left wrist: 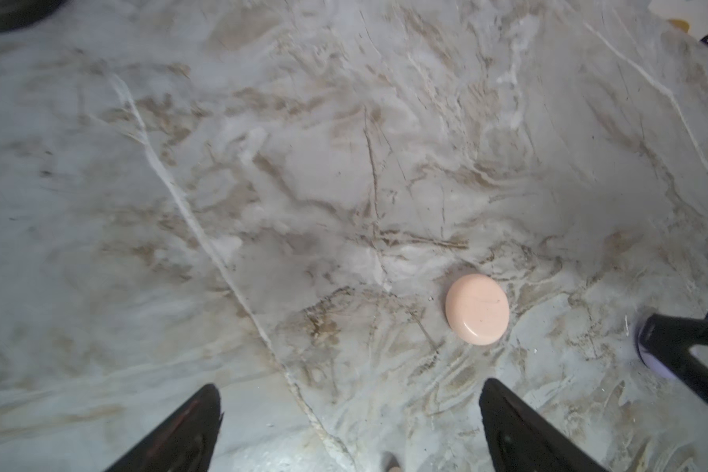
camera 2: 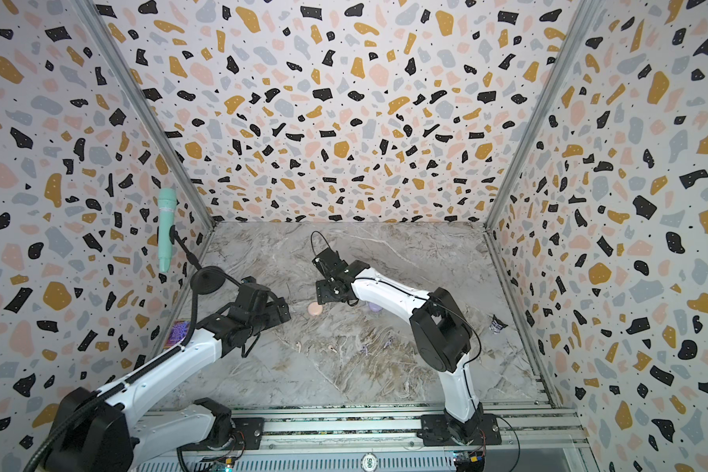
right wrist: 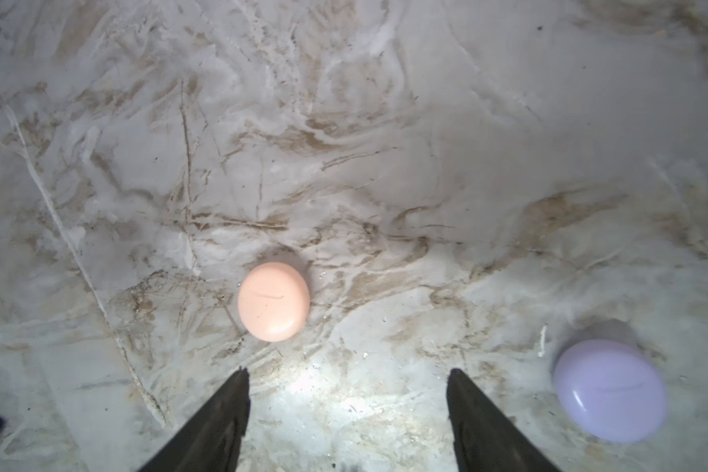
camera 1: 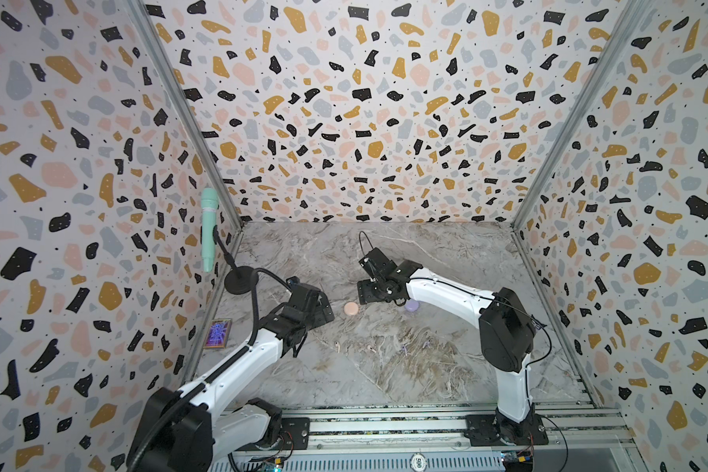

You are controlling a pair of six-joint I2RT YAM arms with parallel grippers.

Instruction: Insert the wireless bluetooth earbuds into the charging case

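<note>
Two round charging cases lie shut on the marble table: a peach-pink case (camera 1: 351, 308) (camera 2: 315, 309) (left wrist: 477, 309) (right wrist: 274, 301) and a lavender case (camera 1: 412, 305) (camera 2: 375, 306) (right wrist: 610, 390). Nearer the front lie the wireless bluetooth earbuds: two pale ones (camera 1: 337, 345) (camera 1: 371, 348) and two lavender ones (camera 1: 404, 349) (camera 1: 426, 344). My left gripper (camera 1: 327, 314) (left wrist: 350, 386) is open just left of the pink case. My right gripper (camera 1: 362, 292) (right wrist: 349, 372) hangs open above the table between the two cases. Neither gripper holds anything.
A mint microphone (camera 1: 208, 229) on a gooseneck stand with a black round base (camera 1: 241, 280) stands at the left wall. A small framed picture (camera 1: 218, 333) lies by that wall. A crumpled wrapper (camera 2: 497, 325) sits near the right wall.
</note>
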